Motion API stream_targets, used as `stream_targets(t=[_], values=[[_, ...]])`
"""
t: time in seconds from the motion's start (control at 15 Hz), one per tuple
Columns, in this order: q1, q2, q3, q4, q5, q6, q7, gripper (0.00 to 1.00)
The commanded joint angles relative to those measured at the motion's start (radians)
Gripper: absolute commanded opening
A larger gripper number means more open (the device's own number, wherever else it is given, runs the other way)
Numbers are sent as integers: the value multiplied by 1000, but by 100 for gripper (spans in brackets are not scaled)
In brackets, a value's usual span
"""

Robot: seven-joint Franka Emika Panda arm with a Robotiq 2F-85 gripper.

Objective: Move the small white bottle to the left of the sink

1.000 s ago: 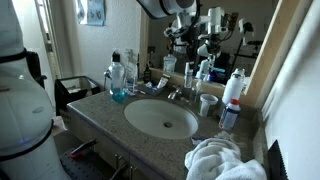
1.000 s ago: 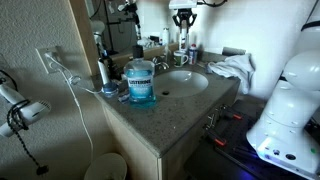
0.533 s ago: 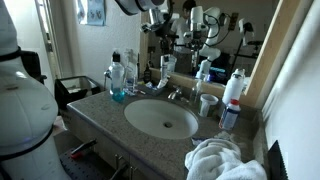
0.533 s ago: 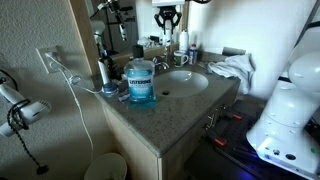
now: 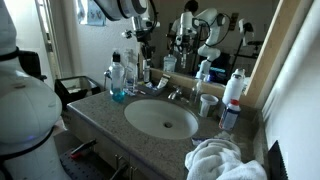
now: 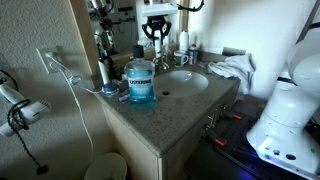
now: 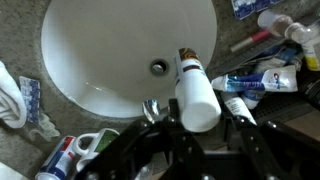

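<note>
White bottle (image 7: 197,95) between gripper (image 7: 199,120) fingers (image 7: 243,116)

The bottle (image 7: 197,95) looks glossy plastic, the sink (image 7: 110,50) smooth porcelain, the counter (image 5: 95,112) speckled stone.

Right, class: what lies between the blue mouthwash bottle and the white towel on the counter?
The sink basin lies between the mouthwash bottle and the towel, clearest in an exterior view.

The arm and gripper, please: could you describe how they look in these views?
The arm has glossy white rounded shells with dark joints in an exterior view. The gripper is black, with blocky angular fingers in the wrist view; no markings are legible.
</note>
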Motion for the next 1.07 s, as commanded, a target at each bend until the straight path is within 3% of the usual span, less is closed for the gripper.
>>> stream_targets(t=[0.0, 0.47, 1.0], values=[[9, -39, 10, -83, 45, 79, -51, 13], [14, -38, 20, -201, 58, 327, -69, 13], [32, 28, 44, -233, 60, 489, -142, 13]])
